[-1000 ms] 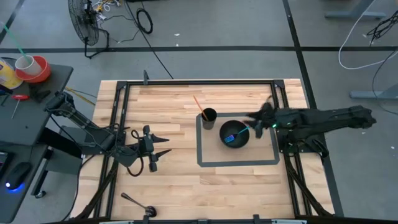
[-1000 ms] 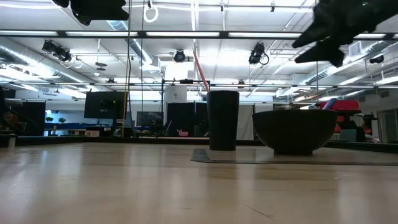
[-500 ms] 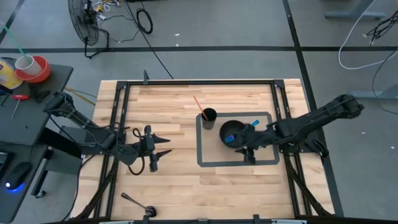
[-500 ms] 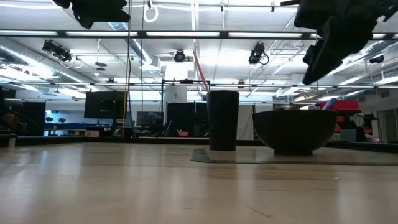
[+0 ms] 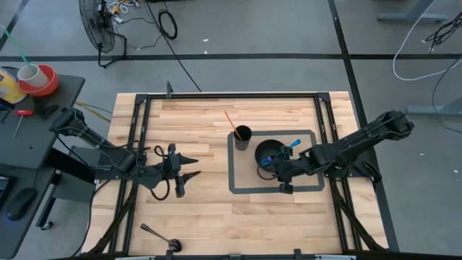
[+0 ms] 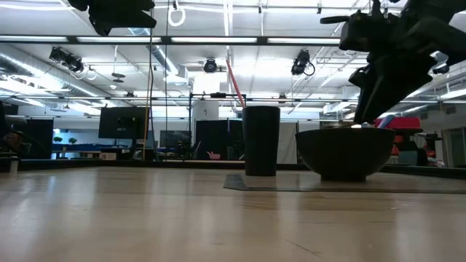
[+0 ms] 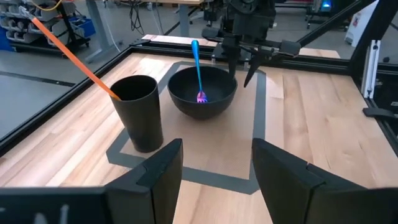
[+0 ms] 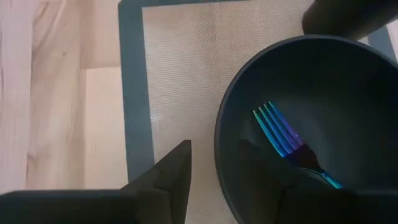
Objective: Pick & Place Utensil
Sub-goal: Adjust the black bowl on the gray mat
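Observation:
A black bowl (image 5: 268, 153) sits on a grey-bordered mat (image 5: 242, 189), with a black cup (image 5: 242, 134) beside it that has an orange stick (image 7: 68, 51) standing in it. An iridescent blue fork (image 8: 287, 144) lies in the bowl, tines on the bottom and handle (image 5: 291, 144) leaning on the far-right rim. My right gripper (image 5: 283, 176) is open and points down over the bowl's near rim (image 8: 217, 140). One finger is outside the wall and one over the inside, just above it (image 6: 364, 109). My left gripper (image 5: 189, 173) waits open, left of the mat.
A black metal frame (image 5: 137, 130) runs around the wooden table. A dark long-handled utensil (image 5: 155, 234) lies near the near-left corner. Bare wood stretches between my left gripper and the mat and along the near edge.
My right gripper has swung from over the bowl's right side toward the near edge and the left. It has tipped to point down and has come down close above the bowl's near rim. The fork, bowl and cup have stayed put.

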You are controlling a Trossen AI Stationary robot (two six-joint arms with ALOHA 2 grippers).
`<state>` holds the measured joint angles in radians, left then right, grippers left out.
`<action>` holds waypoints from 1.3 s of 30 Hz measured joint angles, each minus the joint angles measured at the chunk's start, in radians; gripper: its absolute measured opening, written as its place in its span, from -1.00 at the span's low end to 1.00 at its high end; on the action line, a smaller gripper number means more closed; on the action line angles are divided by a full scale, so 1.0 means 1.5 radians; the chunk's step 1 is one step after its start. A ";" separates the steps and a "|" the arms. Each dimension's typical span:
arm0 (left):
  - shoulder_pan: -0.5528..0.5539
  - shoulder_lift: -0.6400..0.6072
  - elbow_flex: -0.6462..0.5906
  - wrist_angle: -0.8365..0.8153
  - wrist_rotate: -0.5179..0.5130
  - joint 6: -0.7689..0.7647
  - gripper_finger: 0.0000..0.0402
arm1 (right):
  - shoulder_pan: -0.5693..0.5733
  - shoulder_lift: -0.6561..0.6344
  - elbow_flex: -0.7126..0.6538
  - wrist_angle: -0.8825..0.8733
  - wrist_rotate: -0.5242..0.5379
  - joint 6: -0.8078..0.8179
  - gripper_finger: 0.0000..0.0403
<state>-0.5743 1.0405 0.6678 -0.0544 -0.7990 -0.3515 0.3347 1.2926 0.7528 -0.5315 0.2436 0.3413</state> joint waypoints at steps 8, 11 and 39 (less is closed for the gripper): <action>0.000 0.000 0.000 0.000 0.000 -0.003 -0.02 | 0.000 0.000 -0.009 -0.019 -0.024 -0.004 -0.38; 0.000 0.000 0.000 0.000 0.000 -0.003 -0.02 | 0.000 0.000 -0.009 -0.034 -0.026 0.001 -0.44; -0.001 0.000 0.000 -0.001 0.001 -0.003 -0.02 | -0.033 -0.001 -0.009 -0.073 -0.050 -0.005 -0.94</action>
<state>-0.5751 1.0405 0.6678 -0.0554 -0.7982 -0.3565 0.2851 1.2915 0.7401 -0.6411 0.1692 0.3339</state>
